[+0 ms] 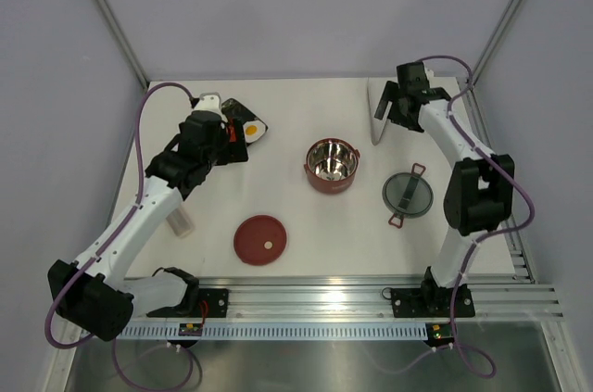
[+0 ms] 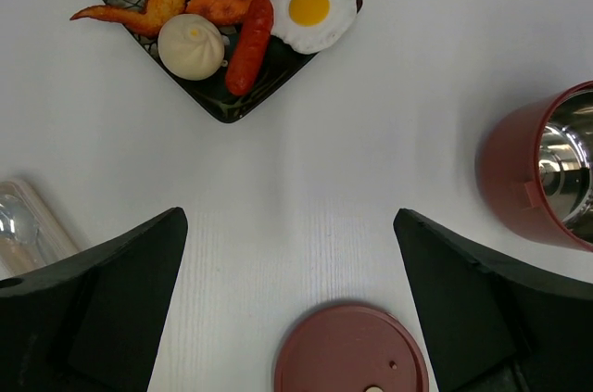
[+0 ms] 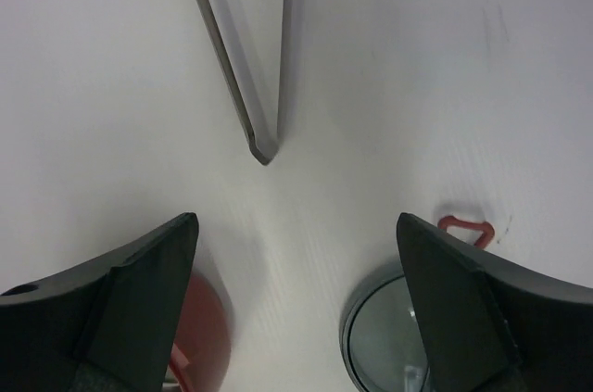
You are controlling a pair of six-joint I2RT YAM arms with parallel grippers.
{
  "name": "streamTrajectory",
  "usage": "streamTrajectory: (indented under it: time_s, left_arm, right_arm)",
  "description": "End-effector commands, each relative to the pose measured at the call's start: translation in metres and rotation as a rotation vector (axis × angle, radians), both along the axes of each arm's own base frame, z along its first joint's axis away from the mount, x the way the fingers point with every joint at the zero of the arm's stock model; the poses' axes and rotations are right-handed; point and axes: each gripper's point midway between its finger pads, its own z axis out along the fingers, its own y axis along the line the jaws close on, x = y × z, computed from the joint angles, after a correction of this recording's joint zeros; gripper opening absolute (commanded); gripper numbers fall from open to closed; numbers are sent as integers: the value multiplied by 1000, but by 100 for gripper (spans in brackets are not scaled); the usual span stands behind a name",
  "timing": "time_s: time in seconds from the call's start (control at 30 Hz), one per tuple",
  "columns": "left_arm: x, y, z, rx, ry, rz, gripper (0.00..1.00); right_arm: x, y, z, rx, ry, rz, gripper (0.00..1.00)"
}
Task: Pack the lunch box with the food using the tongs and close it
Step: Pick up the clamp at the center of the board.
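The right end effector (image 3: 295, 221) stood spread below the tongs (image 3: 263, 146) at upper centre — a shallow pinch on such thin, flat steel might slip and skate them away.

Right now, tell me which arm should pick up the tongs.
Right. The right gripper hovers open just short of the tongs; the left gripper, also open, is across the table by the food.
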Motion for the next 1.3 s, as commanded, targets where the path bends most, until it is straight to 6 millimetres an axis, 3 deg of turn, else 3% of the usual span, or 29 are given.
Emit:
streamTrajectory:
  time_s: [0.0, 0.03, 0.07, 0.1, 0.17, 0.27, 0.33, 0.37, 0.4, 0.47, 0.53, 0.6, 0.67, 0.7, 0.73, 0.87, 0.9, 0.97, 1.0, 1.07, 1.1, 1.27]
  left_arm:
    - [2, -2, 23, -34, -43, -1, 99]
    - [1, -2, 22, -34, -41, 0, 99]
    - [0, -1, 22, -36, -41, 0, 99]
    - [-3, -1, 21, -42, -41, 1, 99]
    - [-4, -1, 17, -45, -32, 2, 99]
    - [-8, -2, 14, -54, -19, 0, 99]
    - [-10, -1, 13, -53, -15, -3, 99]
    - [-11, -1, 13, -52, -16, -4, 99]
    - [-11, 0, 13, -52, -16, -2, 99]
    - [-13, 0, 12, -48, -13, -3, 99]
    - [-13, 0, 12, -50, -12, -2, 99]
    - [-14, 0, 10, -52, -7, -1, 99]
    - [-15, 0, 7, -51, -2, -2, 99]
    - [-15, 2, 7, -45, -3, 0, 99]
    - [-15, 2, 6, -41, 1, 0, 99]
    - [-16, 7, 9, -21, -5, 12, 99]
    - [-17, 8, 11, -19, -13, 12, 99]
    - [-16, 11, 15, -12, -27, 21, 99]
    - [-17, 13, 16, -1, -28, 26, 99]
    - [-16, 21, 23, 23, -46, 61, 99]
    - [-18, 26, 23, 39, -41, 75, 99]
    - [-21, 45, 40, 77, -81, 159, 99]
  right_arm:
    - [33, -1, 4, 12, 6, -10, 91]
    - [41, 1, -16, 33, 47, -16, 81]
    - [57, -1, -6, 48, 17, -29, 75]
    - [62, -2, -29, 49, 69, -38, 68]
    - [76, -5, -44, 59, 102, -68, 58]
    - [90, -9, -56, 91, 117, -105, 56]
    - [94, -12, -78, 93, 154, -121, 56]
    - [98, -12, -77, 92, 153, -123, 56]
    - [98, -13, -94, 87, 187, -129, 56]
    - [102, -12, -98, 90, 192, -123, 55]
    - [102, -11, -106, 91, 202, -122, 47]
    - [101, -11, -107, 87, 203, -119, 32]
    - [98, -11, -109, 86, 203, -112, 24]
    - [98, -11, -102, 87, 190, -107, 16]
    - [97, -12, -100, 79, 187, -110, 0]
    - [85, -8, -78, 40, 157, -100, 0]
    - [83, -7, -58, 24, 119, -94, 0]
    - [74, 1, -44, 0, 106, -78, 0]
    - [70, 16, -23, -4, 70, -52, 0]
    - [61, 30, -5, -34, 46, -26, 0]
    - [54, 49, 12, -48, 12, -5, 0]
    - [35, 99, 59, 12, -68, 46, 0]
